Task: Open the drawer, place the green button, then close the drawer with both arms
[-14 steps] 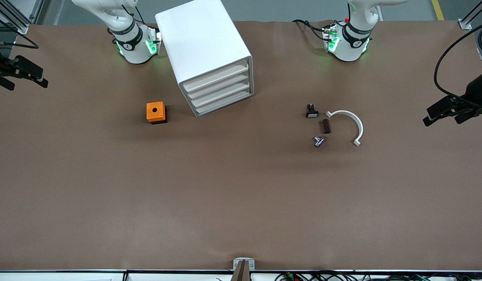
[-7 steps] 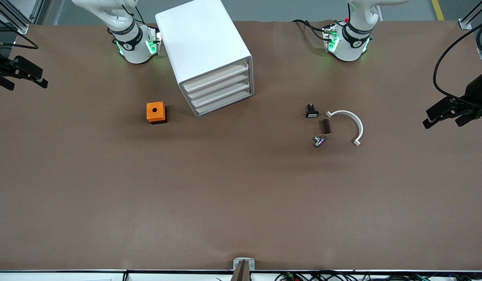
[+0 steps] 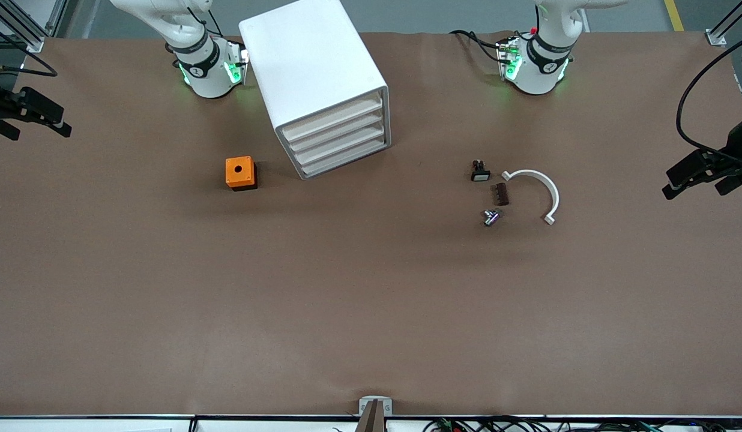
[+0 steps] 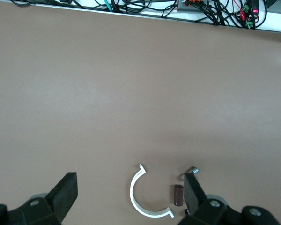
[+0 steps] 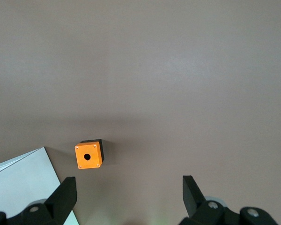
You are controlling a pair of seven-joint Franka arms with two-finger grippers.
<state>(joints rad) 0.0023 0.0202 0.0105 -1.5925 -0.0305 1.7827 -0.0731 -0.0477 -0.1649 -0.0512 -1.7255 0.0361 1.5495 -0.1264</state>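
The white cabinet [image 3: 314,66] stands near the right arm's base, and a corner of it shows in the right wrist view [image 5: 23,187]. Its four stacked drawers [image 3: 335,135] are all shut. A tiny dark and silvery part [image 3: 491,217] lies near the white arc clip [image 3: 536,187]. It shows no green cap, so I cannot tell if it is the button. It also shows in the left wrist view [image 4: 192,170]. My left gripper [image 3: 695,191] [image 4: 129,197] is open and empty, over the left arm's end of the table. My right gripper [image 3: 38,132] [image 5: 126,197] is open and empty, over the right arm's end.
An orange box with a hole [image 3: 240,173] [image 5: 88,155] sits beside the cabinet toward the right arm's end. A black-and-white switch [image 3: 480,171] and a brown block [image 3: 500,194] [image 4: 178,195] lie beside the arc clip [image 4: 143,199].
My left gripper has drifted outward toward the left arm's end of the table. My right gripper has shifted slightly outward. Nothing on the table has moved.
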